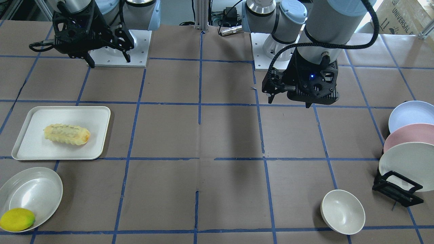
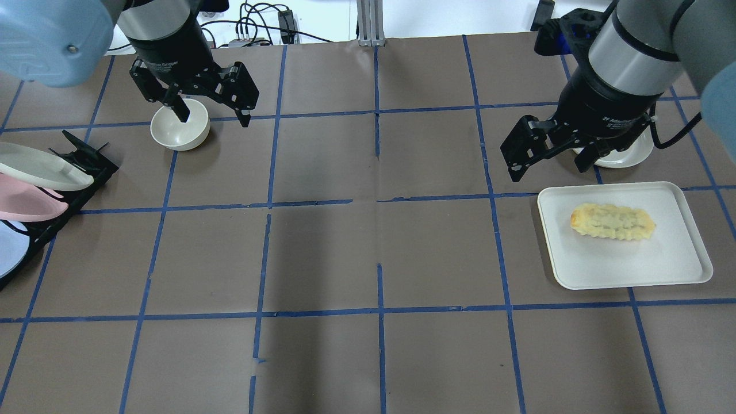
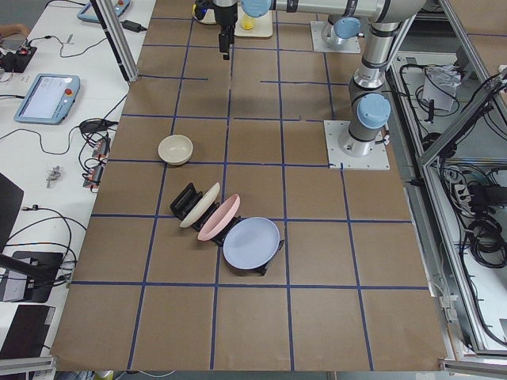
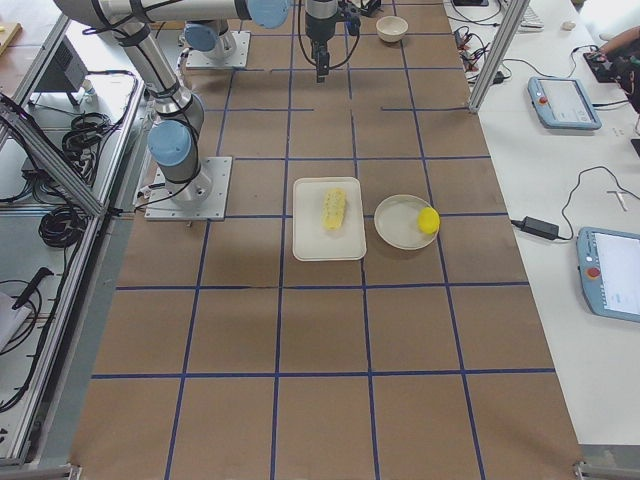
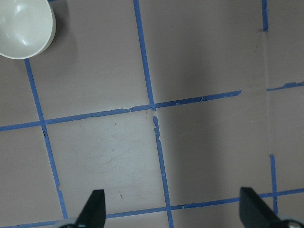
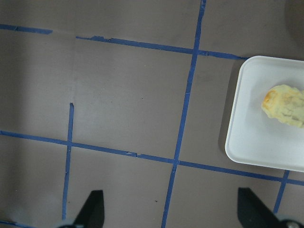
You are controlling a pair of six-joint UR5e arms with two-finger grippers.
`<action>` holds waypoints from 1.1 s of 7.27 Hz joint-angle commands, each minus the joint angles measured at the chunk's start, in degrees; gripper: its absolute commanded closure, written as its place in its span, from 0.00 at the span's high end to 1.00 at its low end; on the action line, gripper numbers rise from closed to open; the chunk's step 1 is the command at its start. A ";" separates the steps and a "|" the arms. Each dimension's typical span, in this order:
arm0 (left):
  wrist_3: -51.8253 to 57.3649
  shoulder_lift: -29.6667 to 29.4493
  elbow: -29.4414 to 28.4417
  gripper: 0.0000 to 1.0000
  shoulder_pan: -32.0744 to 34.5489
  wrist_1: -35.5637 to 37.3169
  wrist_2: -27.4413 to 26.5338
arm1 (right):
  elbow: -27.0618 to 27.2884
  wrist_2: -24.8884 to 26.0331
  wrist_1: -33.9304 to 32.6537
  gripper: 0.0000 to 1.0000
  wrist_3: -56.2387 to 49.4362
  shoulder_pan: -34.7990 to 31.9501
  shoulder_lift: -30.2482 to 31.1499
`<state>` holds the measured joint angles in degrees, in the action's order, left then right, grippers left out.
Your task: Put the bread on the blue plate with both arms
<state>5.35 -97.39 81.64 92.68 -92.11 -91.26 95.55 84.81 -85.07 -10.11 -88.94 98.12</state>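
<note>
Two broad grid squares in the middle of the brown surface lie open between the arms, crossed only by blue tape lines; everything else is toward the sides. Seen from overhead, the bread lies flat at 3 o'clock, pale yellow side up, its browned end toward 9 o'clock. It rests inside a white tray whose long side runs left to right. At 9 o'clock, at the left edge, the blue plate stands tilted in a black rack, with a pink plate and a white plate slotted beside it. A cream bowl sits at 10 o'clock. In the front view a shallow white dish at 8 o'clock carries a lemon on its rim. The left gripper hangs above the surface with its jaws wide apart and holds nothing; one finger overlaps the bowl from overhead, but the front view shows it well apart from it. The right gripper hangs high above the surface, well away from the tray, jaws likewise spread, empty, touching nothing. A cardboard box behind the robot reads "UNIVERSAL"; the white lettering on the gripper bodies is too small to read.
</note>
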 commanded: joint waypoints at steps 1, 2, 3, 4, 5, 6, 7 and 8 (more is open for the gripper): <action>0.10 -0.69 0.10 1.00 0.05 0.61 0.11 | -0.02 0.00 -0.01 1.00 0.09 0.00 0.14; 0.10 -0.17 0.54 1.00 0.05 0.97 0.03 | -0.02 0.00 -0.01 1.00 0.00 0.00 0.06; 0.18 0.09 0.63 1.00 -0.04 0.88 -0.15 | -0.02 0.00 0.08 1.00 0.00 0.00 0.06; 0.45 0.01 0.80 1.00 -0.21 0.88 -0.24 | -0.02 0.00 0.08 1.00 -0.17 0.00 -0.12; 0.19 -0.08 0.80 1.00 -0.65 0.88 -0.15 | -0.02 0.00 0.00 1.00 0.00 0.00 0.23; 1.84 0.27 0.89 1.00 -3.26 0.27 -0.84 | -0.63 -0.09 -0.01 1.00 -0.08 0.00 0.06; 3.77 0.53 0.98 1.00 -9.21 0.18 -2.59 | -0.81 -0.09 -0.01 1.00 -0.26 0.00 0.14; 9.01 0.88 0.81 1.00 -18.14 -0.26 -3.83 | -0.81 -0.18 -0.01 1.00 -0.26 -0.09 0.32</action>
<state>9.50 -96.90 82.52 83.72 -91.92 -93.48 94.88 84.72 -85.08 -10.30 -88.96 98.29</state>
